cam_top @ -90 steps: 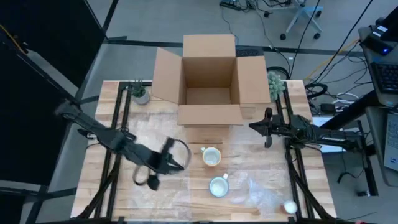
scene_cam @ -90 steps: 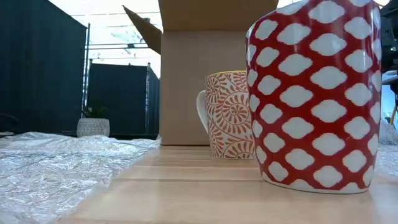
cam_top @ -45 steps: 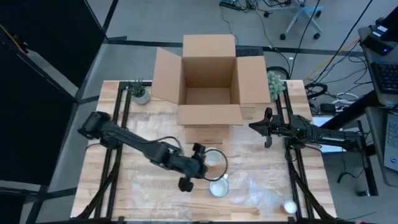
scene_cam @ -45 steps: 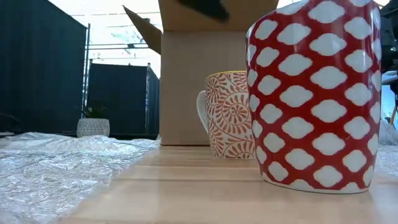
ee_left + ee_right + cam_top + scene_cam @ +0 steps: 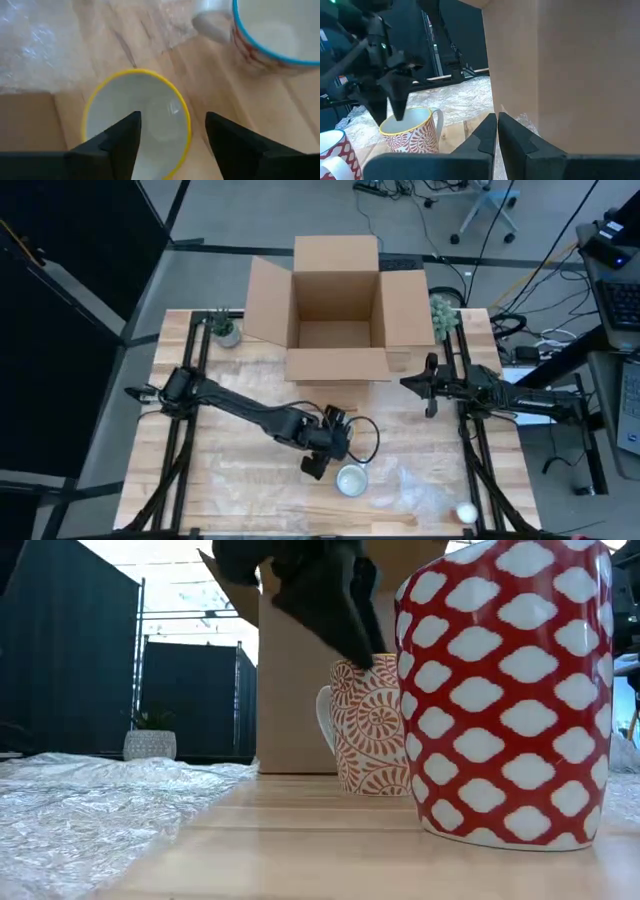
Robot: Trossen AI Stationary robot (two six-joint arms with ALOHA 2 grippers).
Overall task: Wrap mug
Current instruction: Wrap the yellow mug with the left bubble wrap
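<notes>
The high view looks straight down on the whole surface (image 5: 230,480), with the cardboard box (image 5: 337,305) at its far edge. The low view sits at surface level, very near the red mug (image 5: 510,690), facing the box (image 5: 300,690); the yellow-rimmed mug (image 5: 375,730) stands between them. The left wrist view looks steeply down into that yellow-rimmed mug (image 5: 137,120) from close above. The right wrist view looks level past the box wall (image 5: 565,75) toward the same mug (image 5: 412,132).
</notes>
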